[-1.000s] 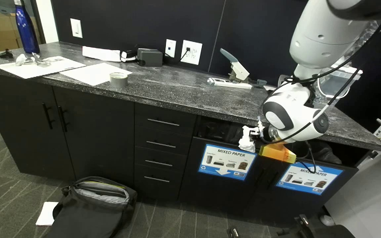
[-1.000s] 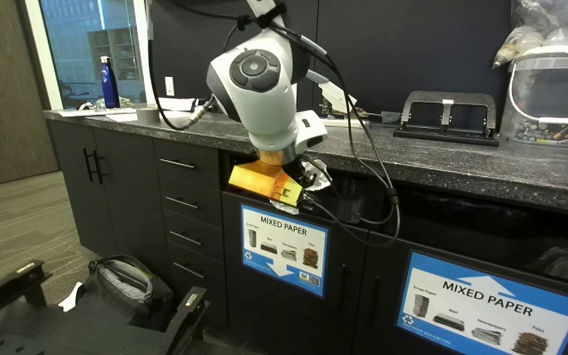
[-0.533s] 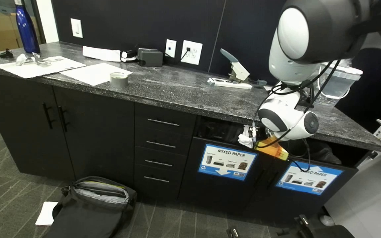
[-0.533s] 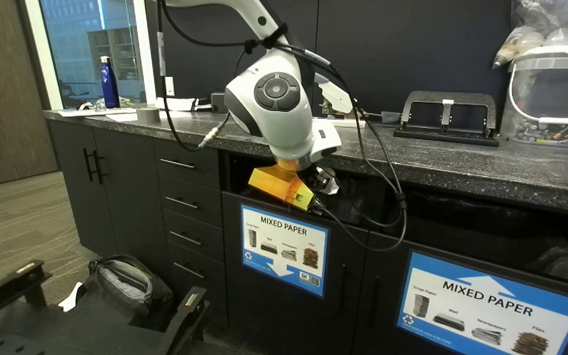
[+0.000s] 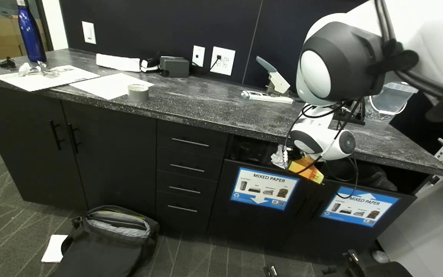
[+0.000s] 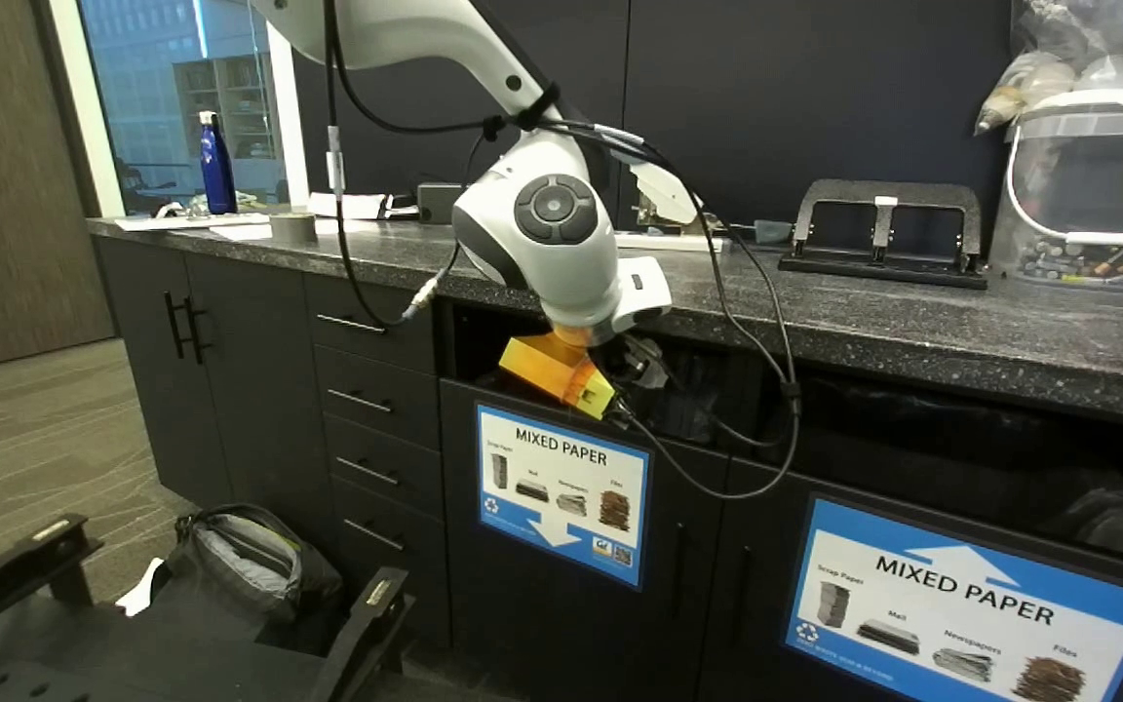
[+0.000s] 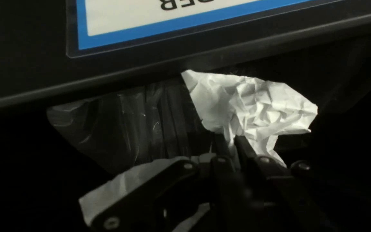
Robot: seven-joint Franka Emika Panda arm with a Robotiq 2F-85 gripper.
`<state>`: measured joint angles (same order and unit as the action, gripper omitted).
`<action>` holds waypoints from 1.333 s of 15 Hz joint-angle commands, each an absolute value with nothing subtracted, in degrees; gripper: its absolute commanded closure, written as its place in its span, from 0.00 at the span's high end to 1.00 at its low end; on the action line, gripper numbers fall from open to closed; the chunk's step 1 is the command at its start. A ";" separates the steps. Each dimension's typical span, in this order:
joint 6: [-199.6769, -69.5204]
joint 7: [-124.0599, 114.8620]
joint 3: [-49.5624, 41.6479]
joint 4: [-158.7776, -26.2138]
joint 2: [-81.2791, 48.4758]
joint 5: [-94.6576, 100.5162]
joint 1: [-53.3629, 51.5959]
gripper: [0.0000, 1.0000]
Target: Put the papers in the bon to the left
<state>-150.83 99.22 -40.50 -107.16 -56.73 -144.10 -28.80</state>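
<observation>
My gripper (image 7: 230, 138) is shut on a crumpled white paper (image 7: 262, 106), whose wad spreads past the fingertips and also shows beside the fingers on the left of the wrist view. In an exterior view this paper (image 5: 278, 157) is under the counter edge, at the mouth of the left bin (image 5: 252, 152). The bin's front, with its blue-bordered label (image 6: 561, 492), stands just below the gripper. From the wrist camera, the bin's front rim (image 7: 159, 71) and clear liner (image 7: 143, 122) lie close around the paper. More crumpled papers (image 5: 33, 69) rest at the counter's far left.
The counter edge (image 6: 873, 341) overhangs the bin opening, close above the wrist. A similar bin with a label (image 5: 360, 207) stands to the right. A stapler (image 5: 277, 84) and hole punch (image 6: 883, 234) sit on top. Loose cables (image 6: 786, 419) hang beside the gripper.
The arm has shifted, carrying the gripper and its paper leftward in an exterior view and further in under the counter. The paper looks darker, more in shadow. The grip has stayed shut.
</observation>
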 commanded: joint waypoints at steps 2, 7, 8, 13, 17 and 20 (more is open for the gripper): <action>-153.32 94.90 -41.19 -101.41 -61.33 -144.10 -29.36 0.40; -153.65 94.06 -41.52 -101.25 -62.73 -144.10 -30.90 0.79; -153.89 94.02 -41.44 -101.43 -62.28 -144.10 -31.15 0.87; -155.76 97.68 -39.66 -106.87 -59.81 -144.08 -33.94 1.00; -161.28 103.31 -35.72 -115.32 -50.84 -140.33 -34.47 1.00; -162.06 106.90 -39.96 -123.81 -43.96 -138.91 -40.28 1.00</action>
<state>-160.86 102.82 -36.61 -114.19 -53.68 -141.74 -35.46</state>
